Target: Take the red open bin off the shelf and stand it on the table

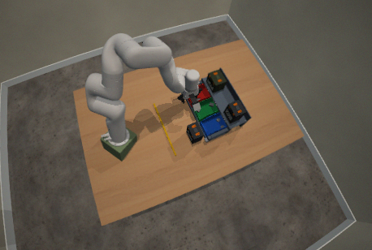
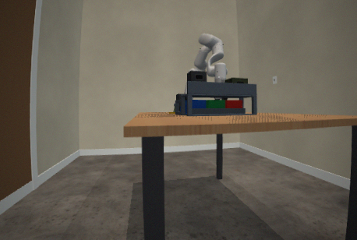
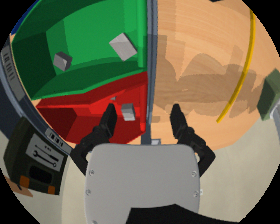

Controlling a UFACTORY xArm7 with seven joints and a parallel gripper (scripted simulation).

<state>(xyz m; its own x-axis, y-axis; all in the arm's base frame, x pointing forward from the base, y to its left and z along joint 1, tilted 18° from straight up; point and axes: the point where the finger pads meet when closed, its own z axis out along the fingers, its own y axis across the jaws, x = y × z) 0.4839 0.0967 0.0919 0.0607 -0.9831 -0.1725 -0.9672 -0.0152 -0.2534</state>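
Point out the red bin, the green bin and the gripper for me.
red bin [image 3: 71, 117], wrist view, on its inner floor.
green bin [image 3: 91, 36], wrist view, on its inner floor.
gripper [image 3: 145, 117], wrist view, midway between the open fingertips, which straddle the red bin's front lip.

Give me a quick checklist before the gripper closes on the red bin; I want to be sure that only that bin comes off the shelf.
1. Gripper open and holding nothing: ok.
2. Jaws straddle the front wall of the red bin, one finger inside, the other outside over the table: ok in the wrist view.
3. Inner finger apart from the grey part in the red bin: cannot tell, they look very close.
4. Fingers off the green bin: ok.
5. Green bin and blue bin level on the shelf: ok.
6. Finger depth on the wall: cannot tell.
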